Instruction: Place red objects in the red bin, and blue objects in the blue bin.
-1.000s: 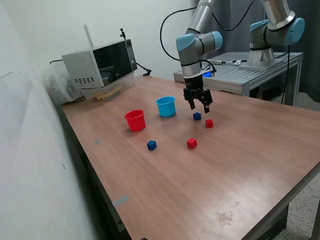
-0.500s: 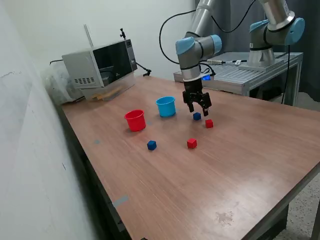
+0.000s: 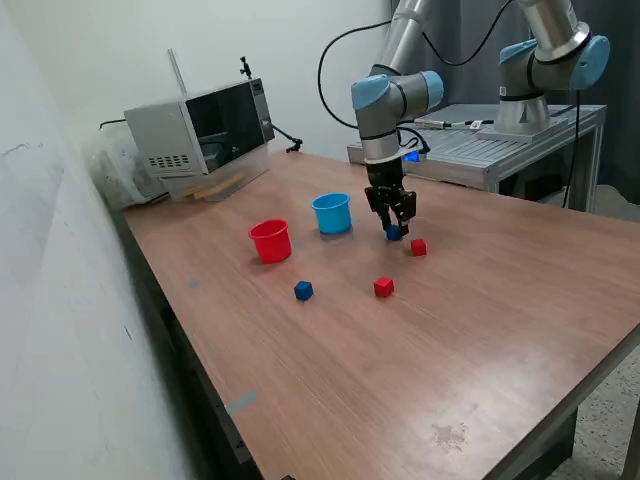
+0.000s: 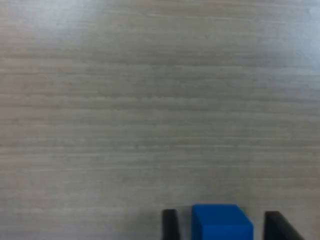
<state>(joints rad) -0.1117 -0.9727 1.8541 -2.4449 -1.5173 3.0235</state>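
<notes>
Fingers of the black two-finger gripper (image 4: pixel 220 227) straddle, unclenched, the small dark blue cube (image 4: pixel 221 225) on the wooden table (image 3: pixel 480 330); you should close squarely, then lift straight.

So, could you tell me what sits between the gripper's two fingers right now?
A blue cube sits between the fingers, with gaps either side, in the wrist view.

Pale wood-grain worktop (image 4: pixel 150 110) fills nearly everything here. A dark blue cube (image 4: pixel 222 222) sits on it between the two black fingers (image 4: pixel 170 225) of the claw (image 4: pixel 222 225), one finger at its nine o'clock, the other at three, with slim gaps showing on both sides.
</notes>
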